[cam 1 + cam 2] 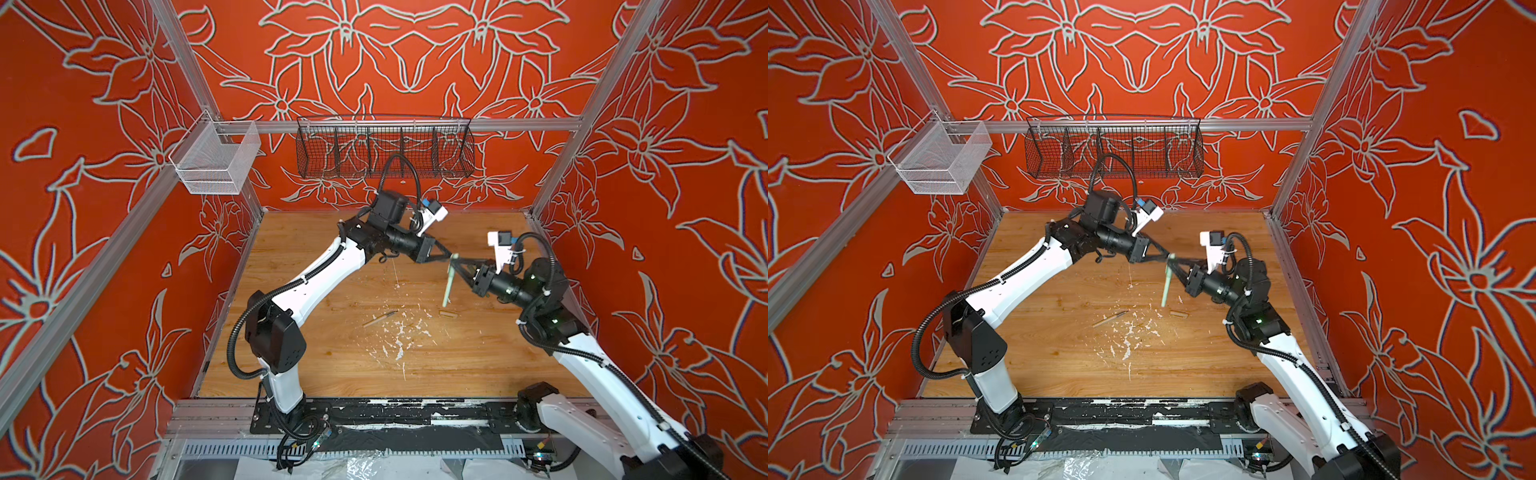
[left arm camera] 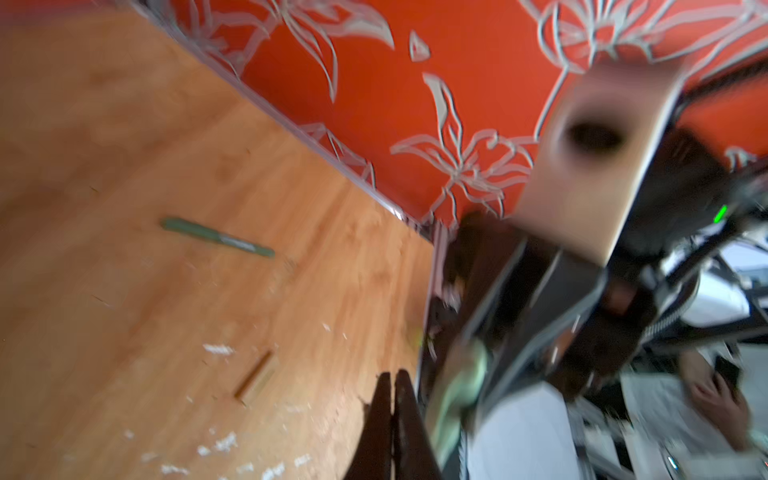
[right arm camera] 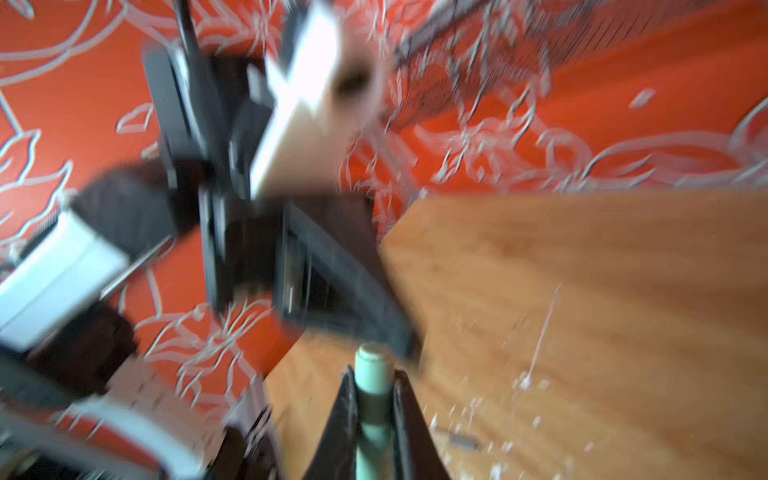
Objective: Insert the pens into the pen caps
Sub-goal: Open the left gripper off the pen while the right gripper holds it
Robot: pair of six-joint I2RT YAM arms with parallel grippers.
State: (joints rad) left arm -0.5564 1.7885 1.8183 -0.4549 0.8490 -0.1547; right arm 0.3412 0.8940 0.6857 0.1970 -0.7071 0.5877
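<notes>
Over the middle of the table (image 1: 316, 365) my right pincer (image 1: 459, 266) clamps the pale mint pen (image 1: 449, 284) near its top, shaft hanging toward the front edge, while my left pincer (image 1: 450, 254), closed on nothing, sits just beside that top.

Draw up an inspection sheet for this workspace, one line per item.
Surface: wooden table.
Job's things: pale mint pen hangs from the right tool; beige pen and beige cap lie apart on the table; dark green pen lies there too, shown by the left wrist view only; other caps not seen.
Clutter: white flecks mid-table.
Tools: right tool shut on the pale mint pen; left tool shut, empty, tip beside the pen's upper end.
Cables: black conduits along both arms.
Surroundings: red floral walls, white mesh basket, black wire basket.
</notes>
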